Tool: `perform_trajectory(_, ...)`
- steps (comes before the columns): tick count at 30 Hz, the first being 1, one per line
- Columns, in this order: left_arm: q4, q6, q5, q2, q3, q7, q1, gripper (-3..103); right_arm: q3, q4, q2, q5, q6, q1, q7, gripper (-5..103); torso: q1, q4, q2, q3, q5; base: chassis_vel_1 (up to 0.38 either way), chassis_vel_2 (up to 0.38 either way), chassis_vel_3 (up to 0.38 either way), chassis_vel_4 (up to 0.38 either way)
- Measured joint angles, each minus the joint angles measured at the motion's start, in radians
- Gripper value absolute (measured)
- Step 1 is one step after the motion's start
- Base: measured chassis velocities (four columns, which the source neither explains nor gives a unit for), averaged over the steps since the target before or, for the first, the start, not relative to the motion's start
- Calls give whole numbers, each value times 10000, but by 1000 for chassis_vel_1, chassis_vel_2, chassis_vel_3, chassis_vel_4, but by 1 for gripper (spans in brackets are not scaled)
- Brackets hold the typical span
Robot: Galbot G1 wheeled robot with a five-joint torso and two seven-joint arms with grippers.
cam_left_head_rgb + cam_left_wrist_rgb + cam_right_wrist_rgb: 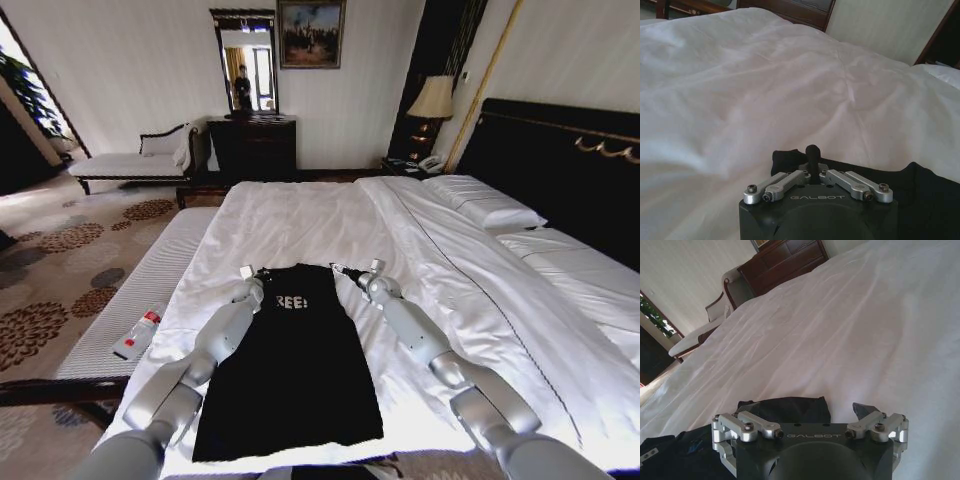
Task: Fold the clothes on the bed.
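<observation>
Both pincers are at the far corners of the black T-shirt (295, 370): the left pincer (247, 274) is pressed together, gripping the cloth's edge, while the right pincer (352, 271) is moving, spread, over the other corner. The shirt is lying flat on the bed (470, 290), its long axis running away from the robot, lettering toward the far end.

Black T-shirt (295, 365) lies flat on white bed (330, 215).
</observation>
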Motion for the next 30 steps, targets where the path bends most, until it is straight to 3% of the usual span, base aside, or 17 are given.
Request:
perform_trajectory(11,-338,-18,-203,315,-29,11,137,2,345,-1573,504,-699,729,336,-959,100,-1,-1,1,0,2,0,0,0,0)
perform_trajectory(30,-781,-19,-485,551,64,8,184,2,1012,-3140,1141,-2003,916,838,-1847,100,-1,-3,0,0,2,0,0,0,0)
